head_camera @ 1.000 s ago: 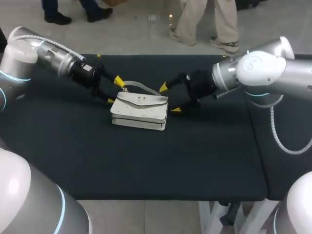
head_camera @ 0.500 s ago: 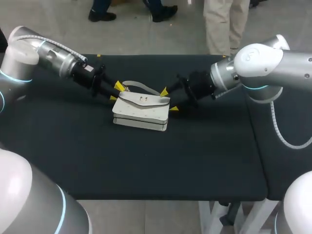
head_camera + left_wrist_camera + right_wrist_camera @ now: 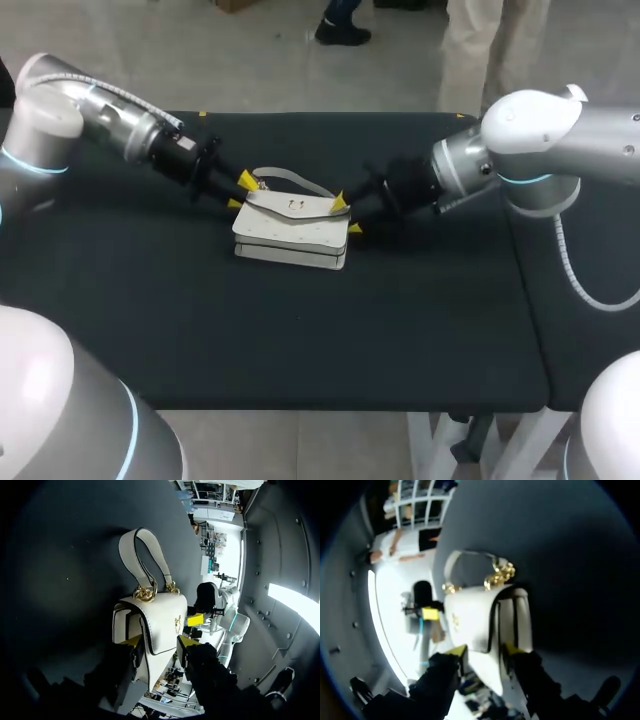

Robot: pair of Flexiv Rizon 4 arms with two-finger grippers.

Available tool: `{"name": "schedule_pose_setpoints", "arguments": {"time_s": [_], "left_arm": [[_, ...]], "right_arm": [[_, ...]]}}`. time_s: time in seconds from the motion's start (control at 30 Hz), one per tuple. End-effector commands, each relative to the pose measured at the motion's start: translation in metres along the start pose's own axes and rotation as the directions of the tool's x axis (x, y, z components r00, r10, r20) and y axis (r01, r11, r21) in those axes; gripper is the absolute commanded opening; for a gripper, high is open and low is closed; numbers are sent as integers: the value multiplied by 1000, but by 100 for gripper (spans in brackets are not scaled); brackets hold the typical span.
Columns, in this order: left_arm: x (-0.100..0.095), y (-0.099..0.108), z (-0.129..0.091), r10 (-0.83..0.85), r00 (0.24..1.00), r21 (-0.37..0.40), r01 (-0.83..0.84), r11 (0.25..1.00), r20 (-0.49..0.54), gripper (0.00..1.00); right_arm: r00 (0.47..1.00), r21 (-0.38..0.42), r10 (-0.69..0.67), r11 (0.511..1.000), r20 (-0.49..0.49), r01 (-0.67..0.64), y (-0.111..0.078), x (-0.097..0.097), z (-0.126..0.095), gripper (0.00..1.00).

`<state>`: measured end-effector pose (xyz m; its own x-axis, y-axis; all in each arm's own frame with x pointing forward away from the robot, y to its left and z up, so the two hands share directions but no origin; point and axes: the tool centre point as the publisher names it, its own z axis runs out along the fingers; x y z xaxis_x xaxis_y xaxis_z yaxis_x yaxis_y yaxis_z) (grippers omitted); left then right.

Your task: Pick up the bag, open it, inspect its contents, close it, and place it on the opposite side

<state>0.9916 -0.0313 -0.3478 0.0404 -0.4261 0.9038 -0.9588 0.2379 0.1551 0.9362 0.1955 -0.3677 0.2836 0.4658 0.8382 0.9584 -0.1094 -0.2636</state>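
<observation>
- The counter (image 3: pixel 300 340) carries the white bag (image 3: pixel 290 228) near its middle. It lies flap side up, flap down, and I judge it not yet lifted.
- The left arm (image 3: pixel 110 115) reaches the bag's left end, the right arm (image 3: pixel 540 140) its right end.
- The left jaws straddle that end, partly open. I cannot tell whether they grip. The same holds for the right jaws.
- The step in hand looks like the pick-up. Next, both sides need a firm hold and a level lift together.
- The strap (image 3: pixel 290 178) and gold clasp (image 3: pixel 292 205) should stay free for opening.
</observation>
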Motion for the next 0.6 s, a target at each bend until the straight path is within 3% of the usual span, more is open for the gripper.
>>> {"name": "schedule_pose_setpoints", "arguments": {"time_s": [0.03,0.13,0.2,0.23,0.27,0.3,0.6], "left_arm": [[-5,1,5,-14,1000,29,14,999,-2,47],[-6,0,5,-17,1000,29,17,999,-5,40],[-6,-1,5,-17,1000,33,17,999,-7,27],[-6,-1,5,-16,1000,36,16,999,-7,4],[-6,-1,5,-16,1000,37,16,999,-6,0],[-6,-1,5,-15,1000,37,15,999,-5,0],[-6,3,6,-24,1000,44,24,999,9,0]], "right_arm": [[1000,26,5,1000,-7,-4,10,-5,12,42],[1000,29,9,1000,-11,-9,10,-4,14,41],[1000,24,11,1000,-19,-10,11,-3,14,35],[1000,23,11,1000,-22,-10,11,-2,14,25],[1000,18,11,1000,-24,-11,11,-2,14,11],[1000,15,12,1000,-28,-11,10,-2,14,0],[999,-23,28,999,-39,-29,10,-4,9,0]]}}
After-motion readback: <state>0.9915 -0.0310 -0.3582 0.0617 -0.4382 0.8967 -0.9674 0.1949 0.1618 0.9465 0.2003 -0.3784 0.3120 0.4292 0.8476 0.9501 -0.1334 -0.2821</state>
